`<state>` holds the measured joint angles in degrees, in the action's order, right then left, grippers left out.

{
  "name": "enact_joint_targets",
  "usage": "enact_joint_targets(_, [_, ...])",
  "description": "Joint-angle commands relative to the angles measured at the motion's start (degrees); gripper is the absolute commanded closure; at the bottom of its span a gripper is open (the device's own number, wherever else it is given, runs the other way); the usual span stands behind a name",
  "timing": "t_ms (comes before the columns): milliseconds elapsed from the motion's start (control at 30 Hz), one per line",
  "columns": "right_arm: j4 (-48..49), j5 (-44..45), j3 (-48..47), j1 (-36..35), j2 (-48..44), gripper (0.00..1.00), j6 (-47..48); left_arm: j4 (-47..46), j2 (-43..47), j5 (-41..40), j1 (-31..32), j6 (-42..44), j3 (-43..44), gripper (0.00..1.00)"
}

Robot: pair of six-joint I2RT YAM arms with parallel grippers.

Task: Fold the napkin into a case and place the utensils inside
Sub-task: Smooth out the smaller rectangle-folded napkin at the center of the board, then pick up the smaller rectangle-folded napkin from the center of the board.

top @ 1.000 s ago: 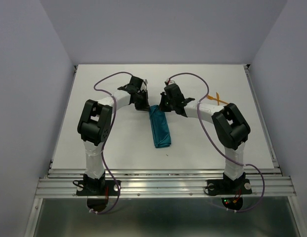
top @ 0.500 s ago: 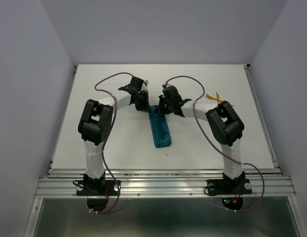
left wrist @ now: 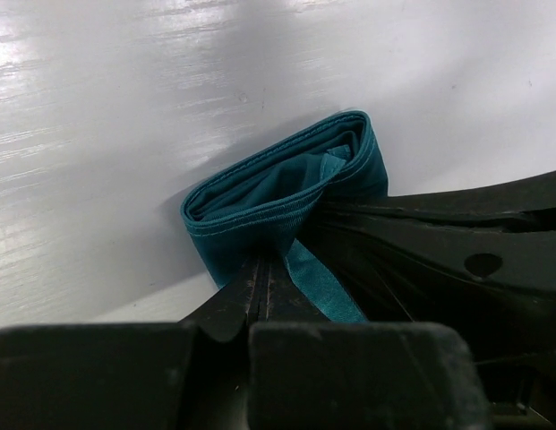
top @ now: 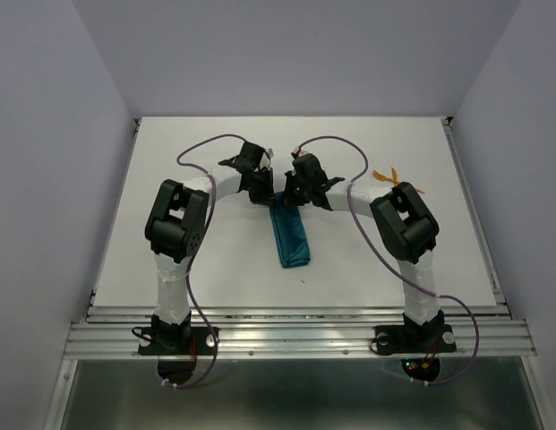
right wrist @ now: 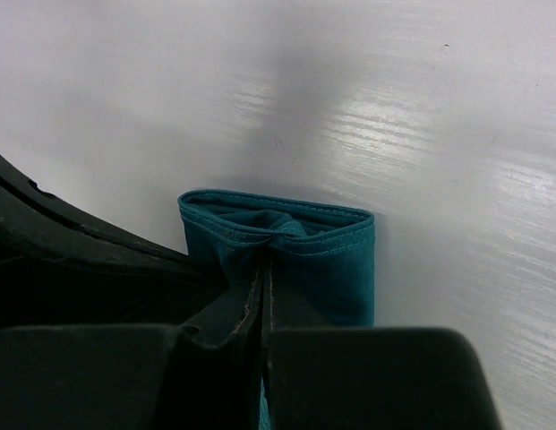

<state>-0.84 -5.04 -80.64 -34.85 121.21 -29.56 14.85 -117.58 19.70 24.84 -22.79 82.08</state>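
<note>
Together, the left hand and the right hand pinch the far end of the napkin.

Your left gripper and right gripper sit nearly tip to tip, both arms elbowed inward, wrists pitched down, jaws pinched tight on the napkin end

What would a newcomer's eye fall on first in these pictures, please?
The teal napkin, folded into a narrow strip, lies in the middle of the white table. The left gripper and the right gripper meet at its far end, each shut on the cloth there. The two orange utensils lie crossed on the table to the right, outside the napkin.
</note>
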Motion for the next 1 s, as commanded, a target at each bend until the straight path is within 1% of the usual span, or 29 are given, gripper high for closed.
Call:
enact_joint_targets(0, [-0.8,0.2,-0.7,0.1,-1.9,0.99,0.8,0.4,0.9,0.7,0.5,0.3,0.8,1.00])
enact_joint_targets(167, [-1.6,1.7,3.0,0.1,-8.4,0.99,1.0,3.2,6.0,-0.5,0.3,0.6,2.8,1.00])
enact_joint_targets(200, [-2.1,2.0,3.6,0.1,-9.4,0.95,0.9,3.6,6.6,-0.5,0.1,0.8,3.2,1.00])
enact_joint_targets(267, [-2.5,2.2,4.9,-0.4,-11.0,0.90,0.8,4.4,8.0,-0.4,-0.1,1.1,3.7,1.00])
enact_joint_targets(300, [-3.0,2.4,6.1,-0.4,-12.6,0.85,0.7,5.2,8.4,-0.2,-0.1,1.1,3.8,1.00])
enact_joint_targets(367, [-4.1,3.1,7.0,-0.9,-13.9,0.80,1.3,5.9,9.9,0.1,-0.2,1.3,3.4,1.00])
enact_joint_targets(400, [-4.7,4.0,7.7,-1.8,-14.9,0.73,1.6,6.0,10.4,0.2,-0.4,1.4,3.2,1.00])
enact_joint_targets(467, [-6.8,4.8,8.0,-3.8,-15.7,0.63,2.6,6.1,12.7,0.1,-1.1,1.3,1.8,1.00])
enact_joint_targets(500, [-8.0,7.2,8.1,-5.6,-16.4,0.55,2.8,6.1,14.5,0.0,-2.2,1.3,0.5,1.00])
enact_joint_targets(600, [-10.6,10.9,8.3,-7.9,-16.8,0.40,3.5,6.0,17.0,-0.5,-4.3,1.1,-1.7,1.00])
enact_joint_targets(767, [-14.4,17.4,5.7,-12.9,-14.5,0.36,4.8,6.1,21.4,-1.2,-10.1,1.9,-5.6,1.00])
enact_joint_targets(900, [-18.8,23.6,2.0,-15.1,-11.4,0.36,5.6,6.0,22.2,-1.1,-12.7,2.5,-7.4,1.00])
enact_joint_targets(967, [-19.8,24.7,0.8,-15.7,-10.3,0.36,6.3,5.7,22.4,-1.1,-13.1,2.7,-8.3,1.00])
